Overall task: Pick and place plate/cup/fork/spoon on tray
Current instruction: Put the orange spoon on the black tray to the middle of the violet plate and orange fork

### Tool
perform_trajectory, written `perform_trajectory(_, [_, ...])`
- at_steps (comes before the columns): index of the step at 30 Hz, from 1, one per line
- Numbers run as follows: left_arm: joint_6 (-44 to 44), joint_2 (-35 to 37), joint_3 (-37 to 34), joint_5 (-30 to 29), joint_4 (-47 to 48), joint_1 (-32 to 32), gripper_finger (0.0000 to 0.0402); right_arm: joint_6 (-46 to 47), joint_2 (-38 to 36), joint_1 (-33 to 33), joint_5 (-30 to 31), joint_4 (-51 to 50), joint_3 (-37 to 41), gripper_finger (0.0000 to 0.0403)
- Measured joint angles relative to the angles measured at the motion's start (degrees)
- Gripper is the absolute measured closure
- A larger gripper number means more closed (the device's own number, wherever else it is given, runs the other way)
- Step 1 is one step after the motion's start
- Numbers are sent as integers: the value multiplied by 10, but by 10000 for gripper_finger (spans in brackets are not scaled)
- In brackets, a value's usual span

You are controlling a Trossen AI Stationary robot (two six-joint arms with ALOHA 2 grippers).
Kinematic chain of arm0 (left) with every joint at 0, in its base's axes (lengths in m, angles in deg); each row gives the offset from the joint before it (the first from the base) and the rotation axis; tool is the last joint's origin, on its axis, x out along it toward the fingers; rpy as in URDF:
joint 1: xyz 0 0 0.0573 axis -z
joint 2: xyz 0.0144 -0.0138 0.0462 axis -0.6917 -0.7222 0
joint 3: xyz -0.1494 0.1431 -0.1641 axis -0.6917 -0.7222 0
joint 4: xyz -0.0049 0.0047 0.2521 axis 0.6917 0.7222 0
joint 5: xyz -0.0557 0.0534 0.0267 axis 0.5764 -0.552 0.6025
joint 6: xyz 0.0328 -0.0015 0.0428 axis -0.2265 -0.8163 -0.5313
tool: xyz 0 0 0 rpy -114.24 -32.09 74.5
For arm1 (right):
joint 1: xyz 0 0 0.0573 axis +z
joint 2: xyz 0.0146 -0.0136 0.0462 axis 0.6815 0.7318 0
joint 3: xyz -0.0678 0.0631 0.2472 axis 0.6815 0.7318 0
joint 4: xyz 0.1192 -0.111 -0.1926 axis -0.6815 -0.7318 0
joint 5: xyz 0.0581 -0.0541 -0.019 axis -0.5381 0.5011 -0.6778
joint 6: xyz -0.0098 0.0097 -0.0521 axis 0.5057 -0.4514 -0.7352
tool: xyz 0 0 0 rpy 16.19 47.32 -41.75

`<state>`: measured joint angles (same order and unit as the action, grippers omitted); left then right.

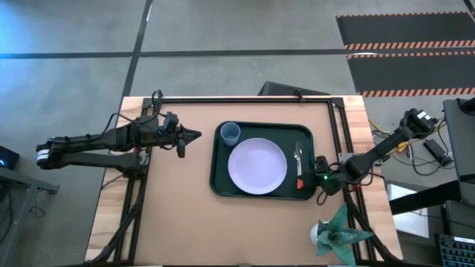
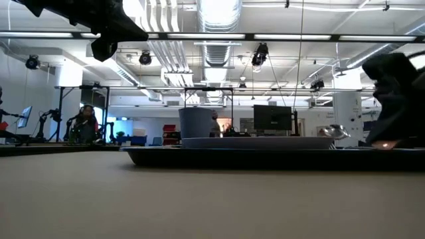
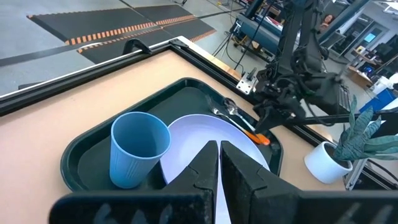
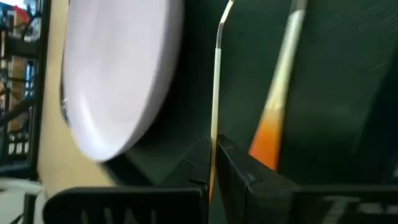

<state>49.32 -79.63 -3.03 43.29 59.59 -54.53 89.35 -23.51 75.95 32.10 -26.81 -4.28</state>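
The dark green tray lies mid-table. On it are the pale lavender plate and the upright light-blue cup in its far left corner. The fork lies flat along the tray's right side. My right gripper is low at the tray's right rim, shut on the spoon, whose bowl shows raised over the tray. My left gripper is shut and empty, above the table left of the tray. In its own view its tips point at the plate. My right gripper pinches the spoon between its two fingers where the silver shaft meets the orange handle. The fingers come slanting down from the table's right side. The spoon stands on edge, its bowl end toward the table's far edge, just above the tray floor.
A potted plant in a white pot stands at the table's near right corner, close to my right arm. A black rail runs along the far edge. Bare table lies left of and in front of the tray. People show in the room beyond.
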Motion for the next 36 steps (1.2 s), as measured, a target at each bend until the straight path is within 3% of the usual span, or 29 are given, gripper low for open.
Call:
perform_trajectory(8, [-1, 0, -1, 0, 0, 0, 402, -19, -1, 0, 17, -10, -36, 395])
perform_trajectory(20, [-2, 0, -1, 0, 1, 0, 402, 68, 65, -1, -13, -12, -45, 395])
perform_trajectory(28, [-2, 0, -2, 0, 1, 0, 402, 9, 85, -15, -13, -8, -92, 395])
perform_trajectory(36, [-2, 0, -2, 1, 1, 0, 402, 48, 86, -23, -14, -11, -77, 395])
